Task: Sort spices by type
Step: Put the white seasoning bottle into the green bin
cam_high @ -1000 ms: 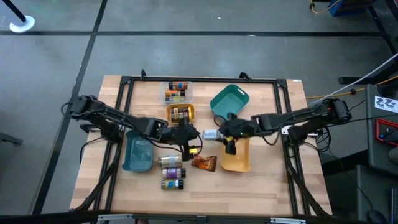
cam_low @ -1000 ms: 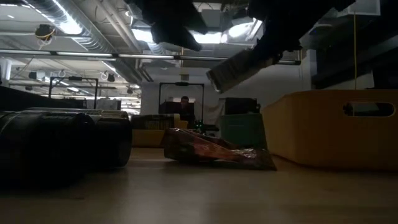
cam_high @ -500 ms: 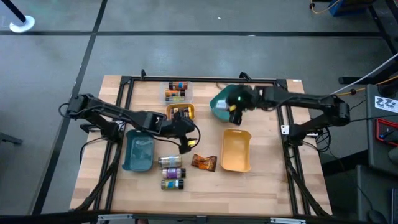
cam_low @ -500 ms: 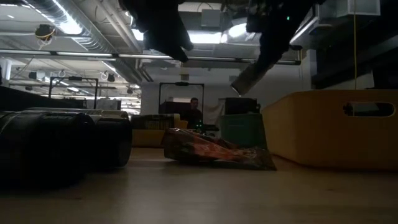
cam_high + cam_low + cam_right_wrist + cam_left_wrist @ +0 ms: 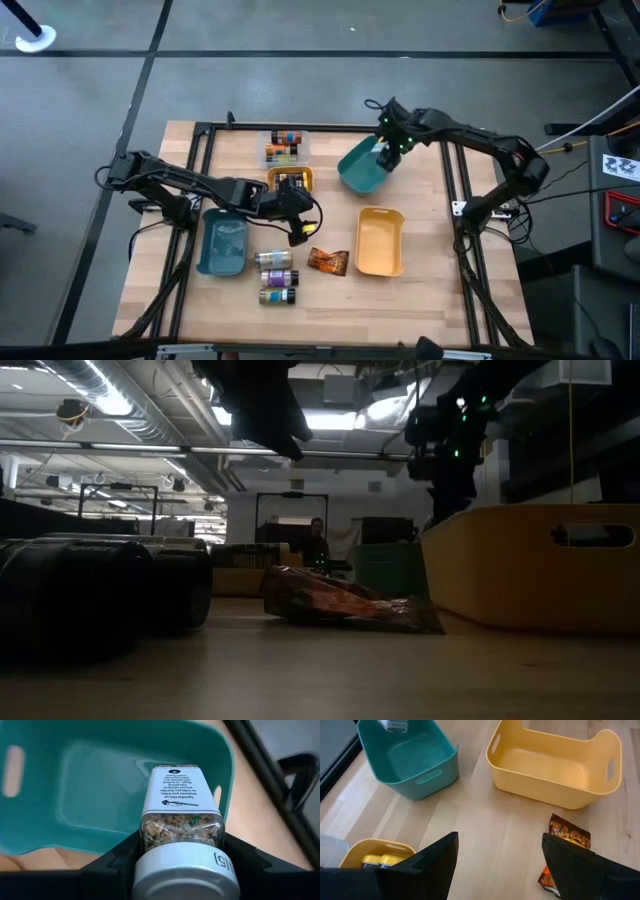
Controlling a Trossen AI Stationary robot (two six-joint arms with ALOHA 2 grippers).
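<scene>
My right gripper point(image 5: 386, 150) is shut on a white-labelled spice jar point(image 5: 180, 802) with a pale cap, above the far right part of the teal tray point(image 5: 362, 168). My left gripper point(image 5: 300, 230) hangs open over bare table between the small yellow tray point(image 5: 290, 182) and the orange-brown packet point(image 5: 328, 262); its fingers point(image 5: 437, 865) touch nothing. Other jars lie in the clear tray point(image 5: 283, 146) and in the small yellow tray. Three jars point(image 5: 276, 277) lie on their sides on the table near the front. My right gripper pinches the jar between its two fingers at the glass body point(image 5: 150, 832) just beyond the cap. The jar lies along the fingers, its cap end toward the wrist and its labelled end pointing away. It is lifted clear above the teal tray's floor point(image 5: 90, 780).
A large yellow tray point(image 5: 380, 241) sits on the table's right, and a blue tray point(image 5: 222, 244) on its left. A black frame point(image 5: 455, 180) runs around the table edges. Bare wood lies along the near edge. A person point(image 5: 317, 540) stands in the room far behind.
My right gripper has carried the white-labelled jar from beside the large yellow tray toward the table's far edge. It now holds the jar over the teal tray's far right part, still shut on it.
</scene>
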